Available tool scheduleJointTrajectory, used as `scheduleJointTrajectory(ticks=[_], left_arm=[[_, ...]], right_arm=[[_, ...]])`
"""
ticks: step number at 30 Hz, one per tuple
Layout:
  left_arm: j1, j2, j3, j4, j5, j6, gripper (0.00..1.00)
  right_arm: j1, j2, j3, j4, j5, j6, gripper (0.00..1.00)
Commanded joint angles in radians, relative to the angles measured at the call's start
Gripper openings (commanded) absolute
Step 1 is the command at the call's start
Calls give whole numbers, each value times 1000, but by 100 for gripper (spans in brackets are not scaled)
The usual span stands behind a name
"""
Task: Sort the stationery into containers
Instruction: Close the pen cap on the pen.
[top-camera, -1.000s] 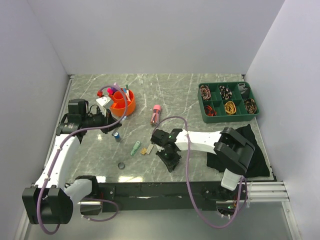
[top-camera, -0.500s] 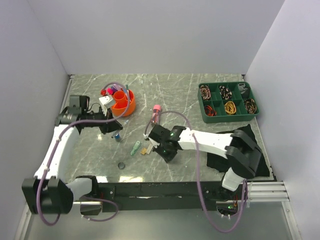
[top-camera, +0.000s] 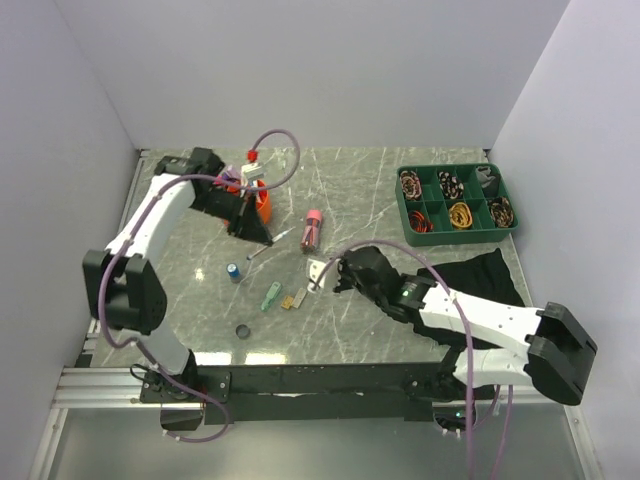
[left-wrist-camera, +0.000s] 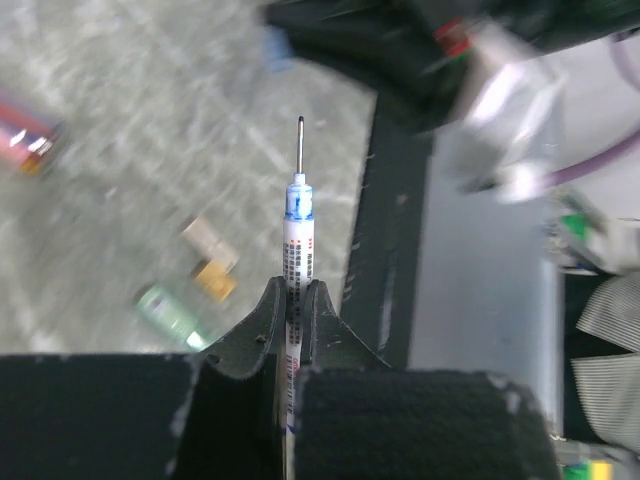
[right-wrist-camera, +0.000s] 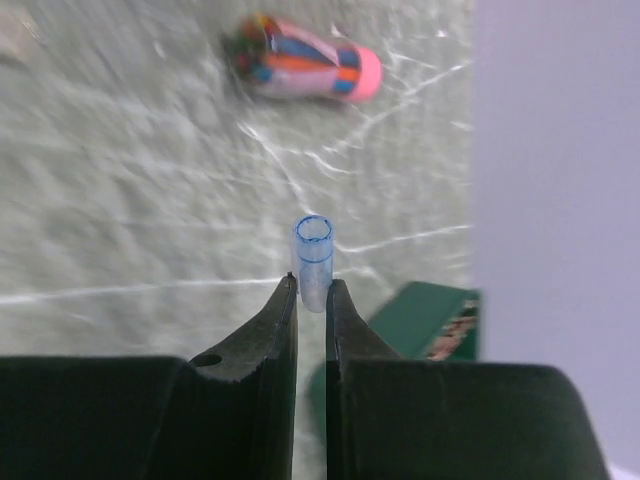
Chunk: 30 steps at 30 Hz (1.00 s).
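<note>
The left pincer (left-wrist-camera: 293, 292), just beside the orange pot (top-camera: 263, 204), grips a thin white pen (left-wrist-camera: 297, 240) with its tip bare, while the right pincer (right-wrist-camera: 311, 292), farther from that pot than the pink tube (right-wrist-camera: 300, 58), pinches a small clear cap (right-wrist-camera: 313, 252) over the desk (top-camera: 380, 190).

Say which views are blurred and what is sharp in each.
Left wrist: white pen in the left claw is sharp, green clip behind it smeared by motion. Right wrist: clear cylinder in the right claw is crisp, pink tube streaked. Top external: table sharp, moving left arm blurred, evenly lit.
</note>
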Motion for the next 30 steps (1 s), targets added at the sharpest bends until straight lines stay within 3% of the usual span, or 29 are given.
scheduleJointTrajectory(ticks=[1,6,10,30], left_arm=[[-70,118,104,-72,132,-127,1],[-108,178,130,-70,146,-196,1],[-116,207,133,-69,134,-216,1],[-131,229,171,-66,160,-216,1]], right_arm=[[-46,-21,-158,491,15,-450,0],[-63,-30,-249,743,-4,-632,0],[-66,-59,-260,792,-27,-664,0],[-66,68,-102,726,-27,-670,0]])
